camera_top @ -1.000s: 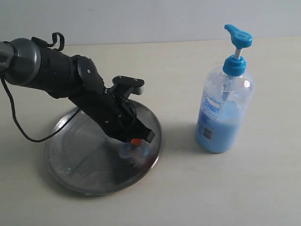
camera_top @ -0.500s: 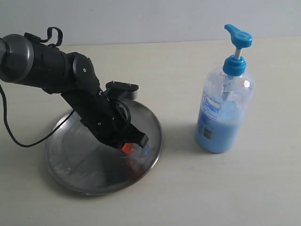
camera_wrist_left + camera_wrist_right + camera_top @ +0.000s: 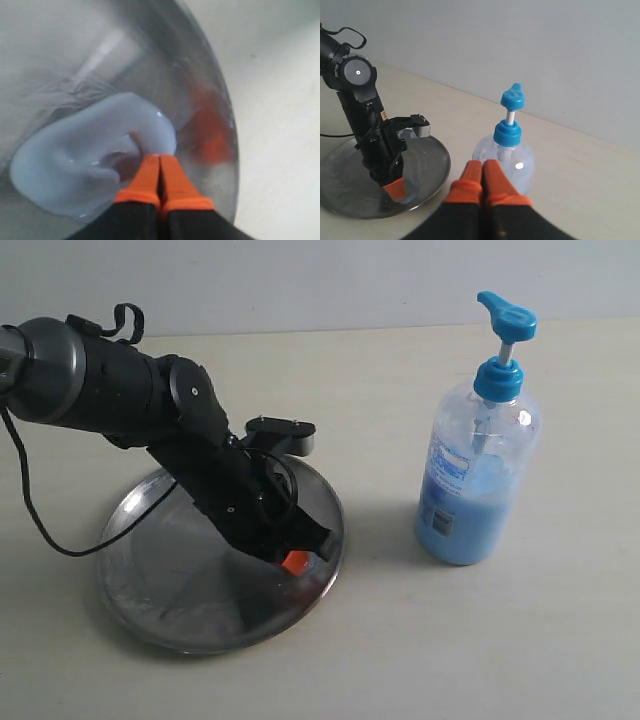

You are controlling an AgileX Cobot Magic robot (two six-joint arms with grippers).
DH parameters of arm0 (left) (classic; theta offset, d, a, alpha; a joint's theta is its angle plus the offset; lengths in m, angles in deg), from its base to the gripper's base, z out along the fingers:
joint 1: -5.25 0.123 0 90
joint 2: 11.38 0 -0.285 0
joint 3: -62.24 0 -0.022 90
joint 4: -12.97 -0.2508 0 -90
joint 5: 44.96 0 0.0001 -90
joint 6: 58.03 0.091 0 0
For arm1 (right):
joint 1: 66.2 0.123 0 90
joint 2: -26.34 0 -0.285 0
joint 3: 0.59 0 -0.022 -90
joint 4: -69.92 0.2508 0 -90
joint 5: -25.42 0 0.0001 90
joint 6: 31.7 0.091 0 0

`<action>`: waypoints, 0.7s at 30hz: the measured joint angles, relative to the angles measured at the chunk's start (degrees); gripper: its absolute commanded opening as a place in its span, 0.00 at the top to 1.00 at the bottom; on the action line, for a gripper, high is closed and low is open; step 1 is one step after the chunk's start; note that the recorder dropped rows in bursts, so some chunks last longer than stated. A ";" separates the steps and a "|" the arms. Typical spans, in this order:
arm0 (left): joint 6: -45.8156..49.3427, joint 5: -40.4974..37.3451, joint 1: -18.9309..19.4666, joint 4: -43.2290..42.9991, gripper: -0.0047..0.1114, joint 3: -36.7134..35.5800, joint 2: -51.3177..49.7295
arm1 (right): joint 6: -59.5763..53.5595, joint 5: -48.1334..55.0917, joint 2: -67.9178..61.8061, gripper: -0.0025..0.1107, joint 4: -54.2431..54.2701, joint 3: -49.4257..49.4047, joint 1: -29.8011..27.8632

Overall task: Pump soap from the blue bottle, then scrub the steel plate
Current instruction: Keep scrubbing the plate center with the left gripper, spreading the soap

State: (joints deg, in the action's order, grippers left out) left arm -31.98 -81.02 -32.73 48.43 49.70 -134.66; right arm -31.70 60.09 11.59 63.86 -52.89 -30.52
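Two closed, empty grippers: left gripper (image 3: 159, 161) presses its tips into the soap (image 3: 75, 160) on the steel plate (image 3: 140, 570), positioned for scrubbing; right gripper (image 3: 483, 167) hangs near the blue bottle (image 3: 478, 480).

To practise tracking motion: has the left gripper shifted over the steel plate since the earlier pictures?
Yes. The left gripper has slid across the steel plate; the blue bottle stands unmoved.
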 measured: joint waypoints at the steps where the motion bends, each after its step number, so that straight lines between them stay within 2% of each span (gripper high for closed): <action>1: 0.59 0.00 -0.03 0.88 0.96 0.15 0.00 | 0.00 0.00 0.00 0.98 0.00 0.00 0.00; 21: 3.51 5.72 -0.78 2.79 0.96 2.06 -2.75 | 0.00 0.00 0.00 0.98 0.00 0.00 0.00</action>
State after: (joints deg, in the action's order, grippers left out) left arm -28.47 -75.29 -33.51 51.22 51.75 -137.41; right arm -31.70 60.09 11.59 63.86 -52.89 -30.52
